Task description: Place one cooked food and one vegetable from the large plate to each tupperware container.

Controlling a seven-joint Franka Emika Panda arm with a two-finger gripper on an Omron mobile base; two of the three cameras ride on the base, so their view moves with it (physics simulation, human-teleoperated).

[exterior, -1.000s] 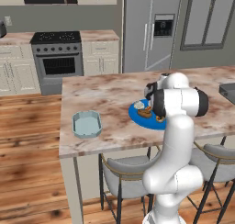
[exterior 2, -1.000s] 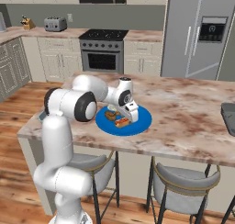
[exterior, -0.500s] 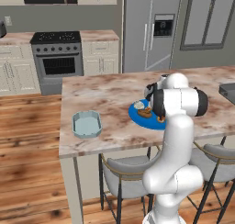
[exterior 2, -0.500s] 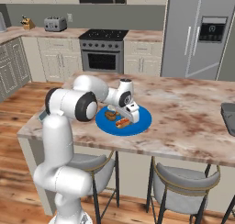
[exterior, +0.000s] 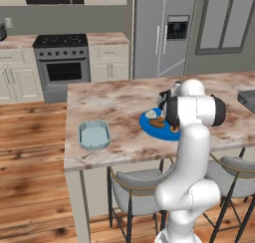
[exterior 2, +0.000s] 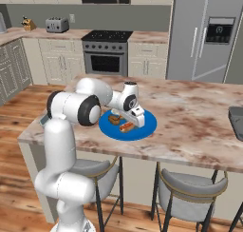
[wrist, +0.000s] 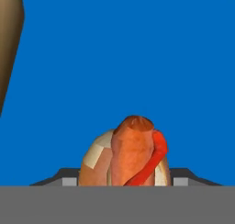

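Tool (exterior 2: 134, 123) was low over the large plate (exterior 2: 148, 125), right at a hot dog (wrist: 131, 155). In hand view the hot dog (sausage in pale bun, red sauce stripe) sat dead centre betw. the two dark finger tips (wrist: 64, 179), which flanked the bun on either side at the bottom edge. Fingers were partly drawn in around it, but can't tell whether they actually touched the bun or just stood beside it. Hot dog lay on the plate's blue surface, not lifted as far as visible.

From right base view, the hot dog (exterior 2: 126, 127) lay just below/in front of the tool, w/ a brown cooked item (exterior 2: 114, 119) a bit to the arm side of it, both on the plate. A tan-brown shape (wrist: 9, 39) showed at the left edge of hand view, too cropped to ID.

In left base view, the plate (exterior: 149, 125) was partly hidden behind the arm's elbow; brown food (exterior: 157, 121) and a pale item (exterior: 151, 114) showed on its near part.

Pale blue-grey tupperware container (exterior: 94, 135) sat well apart from the tool, along the counter (exterior: 114, 102) toward the far end, nothing visible inside. A dark grey tub edge (exterior 2: 236, 119) sat well away on the other side of the tool, at the counter's opposite end, cut off by the frame.
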